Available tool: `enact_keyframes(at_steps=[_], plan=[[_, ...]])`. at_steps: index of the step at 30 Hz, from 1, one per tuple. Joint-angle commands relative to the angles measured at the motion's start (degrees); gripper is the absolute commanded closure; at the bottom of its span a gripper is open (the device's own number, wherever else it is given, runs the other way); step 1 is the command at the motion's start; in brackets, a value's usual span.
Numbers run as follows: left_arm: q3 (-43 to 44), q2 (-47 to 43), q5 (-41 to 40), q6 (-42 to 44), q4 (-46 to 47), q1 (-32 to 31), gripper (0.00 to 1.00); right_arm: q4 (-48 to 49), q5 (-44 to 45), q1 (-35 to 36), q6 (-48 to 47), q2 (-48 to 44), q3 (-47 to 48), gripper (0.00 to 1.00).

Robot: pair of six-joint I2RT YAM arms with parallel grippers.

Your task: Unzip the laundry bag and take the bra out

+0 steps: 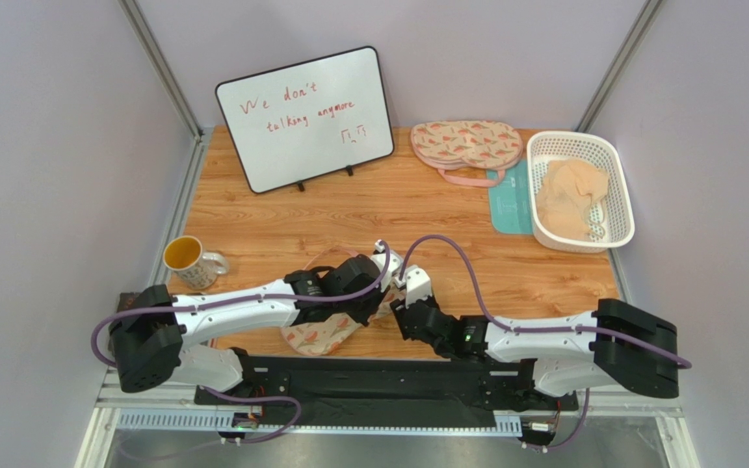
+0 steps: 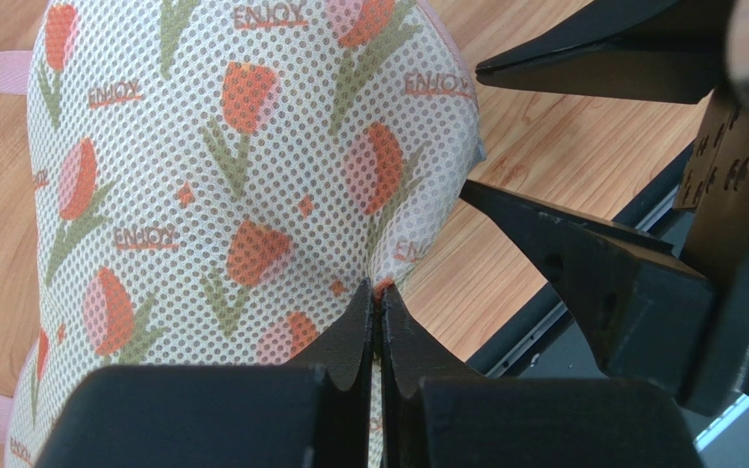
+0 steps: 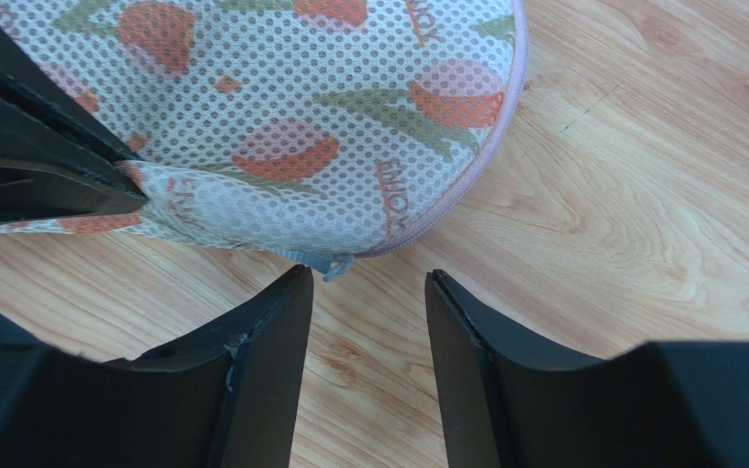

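The laundry bag (image 1: 315, 336) is a cream mesh pouch with orange tulip print, lying at the near table edge under both wrists. It fills the left wrist view (image 2: 232, 175) and the top of the right wrist view (image 3: 300, 117). My left gripper (image 2: 378, 290) is shut on a pinch of the bag's mesh at its edge; in the top view it is over the bag (image 1: 378, 302). My right gripper (image 3: 369, 273) is open just off the bag's rim, with the small grey zipper pull (image 3: 334, 263) by its left fingertip. The bag looks zipped. The bra is hidden.
A second printed pouch with a pink strap (image 1: 466, 144) lies at the back. A white basket (image 1: 623, 175) at the back right holds a pale peach fabric heap (image 1: 569, 200) and stands beside a teal mat (image 1: 507, 210). A whiteboard (image 1: 305, 117) stands at the back, a mug (image 1: 188, 258) at the left.
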Motion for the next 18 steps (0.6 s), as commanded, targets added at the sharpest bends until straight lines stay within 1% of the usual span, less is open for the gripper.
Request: enact_keyframes(at_steps=[1, 7, 12, 15, 16, 17, 18], plan=[[1.5, -1.7, 1.3, -0.2, 0.1, -0.3, 1.0, 3.9, 3.6, 0.3, -1.1, 0.3, 1.8, 0.51], [0.9, -1.5, 1.4, -0.4, 0.2, -0.3, 1.0, 6.2, 2.6, 0.3, -2.7, -1.5, 1.0, 0.55], [0.9, -1.6, 1.6, -0.5, 0.3, -0.3, 1.0, 7.1, 2.6, 0.2, -3.8, -2.6, 0.7, 0.55], [0.6, -1.5, 1.8, -0.7, 0.5, -0.3, 1.0, 6.6, 2.6, 0.3, -4.3, -2.6, 0.9, 0.61], [0.6, -1.6, 1.8, -0.5, 0.5, -0.3, 1.0, 6.5, 2.8, 0.3, -4.5, -2.6, 1.0, 0.65], [0.6, -1.5, 1.8, -0.5, 0.4, -0.3, 1.0, 5.9, 3.0, 0.3, -4.5, -2.6, 1.3, 0.67], [0.5, -1.6, 1.8, -0.5, 0.4, -0.3, 1.0, 5.6, 3.5, 0.3, -4.5, -2.5, 1.4, 0.72]])
